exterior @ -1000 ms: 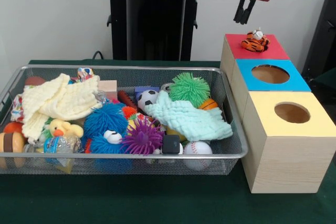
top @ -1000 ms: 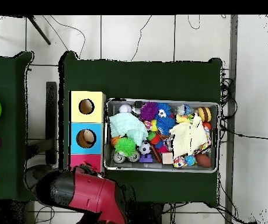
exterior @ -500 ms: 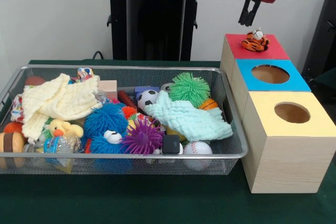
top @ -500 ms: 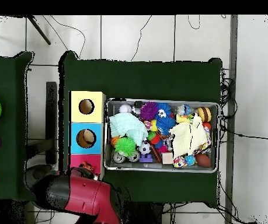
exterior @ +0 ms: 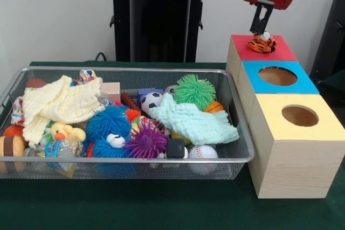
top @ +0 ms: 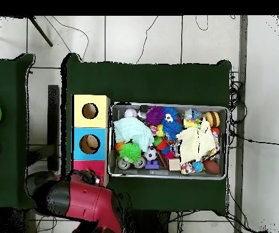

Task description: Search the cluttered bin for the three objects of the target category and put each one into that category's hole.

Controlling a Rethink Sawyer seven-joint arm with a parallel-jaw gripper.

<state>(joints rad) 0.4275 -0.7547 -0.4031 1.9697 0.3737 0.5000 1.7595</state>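
Orange-striped plush tiger (exterior: 262, 42) sits on the red-topped wooden box (exterior: 280, 51), apparently over its hole, unentered. Black tool (exterior: 260, 27) hovers at its 12 o'clock, fingers together, empty (risk: tiger stays lodged unless pushed).

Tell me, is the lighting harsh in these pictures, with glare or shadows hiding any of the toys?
Front view: soft, even light, no glare; the wire bin throws only a faint shadow on the green cloth, and the tiger toy on the red box shows clearly under the gripper. Overhead view: flat light too, but the arm covers most of the red box.
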